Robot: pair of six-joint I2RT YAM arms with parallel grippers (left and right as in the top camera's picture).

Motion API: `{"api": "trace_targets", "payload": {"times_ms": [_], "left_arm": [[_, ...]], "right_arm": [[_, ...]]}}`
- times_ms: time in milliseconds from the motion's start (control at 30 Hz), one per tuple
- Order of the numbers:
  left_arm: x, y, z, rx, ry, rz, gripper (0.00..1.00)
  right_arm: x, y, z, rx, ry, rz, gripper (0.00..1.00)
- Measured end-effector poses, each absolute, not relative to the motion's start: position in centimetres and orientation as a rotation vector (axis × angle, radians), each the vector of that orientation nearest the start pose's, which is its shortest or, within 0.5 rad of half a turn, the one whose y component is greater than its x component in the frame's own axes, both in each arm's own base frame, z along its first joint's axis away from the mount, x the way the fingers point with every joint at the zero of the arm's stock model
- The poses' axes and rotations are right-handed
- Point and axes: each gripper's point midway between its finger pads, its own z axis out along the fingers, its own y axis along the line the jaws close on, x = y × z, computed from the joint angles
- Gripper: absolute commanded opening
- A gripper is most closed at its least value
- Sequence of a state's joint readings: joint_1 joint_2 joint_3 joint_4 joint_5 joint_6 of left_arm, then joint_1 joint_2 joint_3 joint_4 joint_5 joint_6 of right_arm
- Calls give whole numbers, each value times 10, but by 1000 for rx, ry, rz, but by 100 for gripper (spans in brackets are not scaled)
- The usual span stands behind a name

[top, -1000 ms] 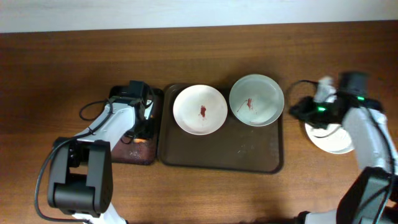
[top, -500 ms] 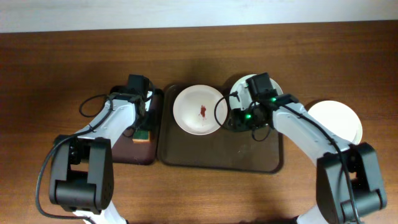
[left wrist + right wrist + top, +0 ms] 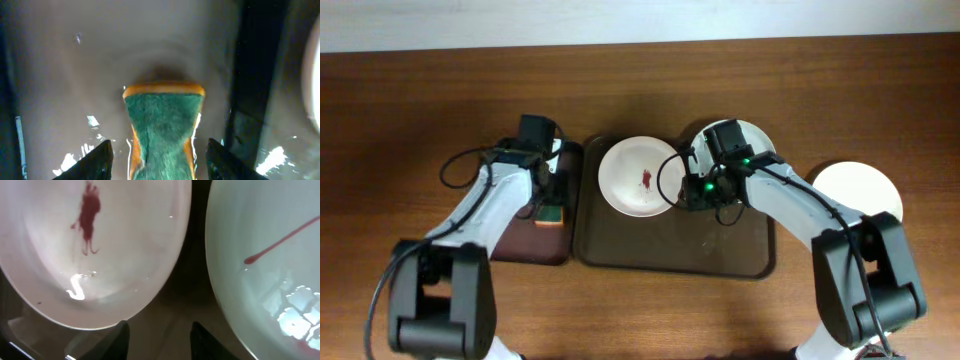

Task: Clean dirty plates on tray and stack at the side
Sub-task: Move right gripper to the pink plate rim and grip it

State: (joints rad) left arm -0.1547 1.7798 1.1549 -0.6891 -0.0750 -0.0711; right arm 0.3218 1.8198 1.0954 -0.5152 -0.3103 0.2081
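Left gripper (image 3: 160, 160) and right gripper (image 3: 159, 340) jaws are found apart; the right is over the gap between the two smeared plates.

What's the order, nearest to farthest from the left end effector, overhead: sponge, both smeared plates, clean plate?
From the left end effector:
1. Sponge, directly under it on the small dark tray.
2. Left smeared plate, on the brown tray.
3. Right smeared plate, same tray, farther right.
4. Clean plate, on the table, far right.
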Motion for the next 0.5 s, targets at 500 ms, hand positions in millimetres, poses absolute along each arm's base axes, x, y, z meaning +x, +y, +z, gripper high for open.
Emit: {"api": "trace_targets", "payload": {"times_ms": [500], "left_arm": [[349, -60, 25, 127, 2899, -80, 50]], "right_arm": [[365, 177, 14, -23, 2833, 578, 29]]}}
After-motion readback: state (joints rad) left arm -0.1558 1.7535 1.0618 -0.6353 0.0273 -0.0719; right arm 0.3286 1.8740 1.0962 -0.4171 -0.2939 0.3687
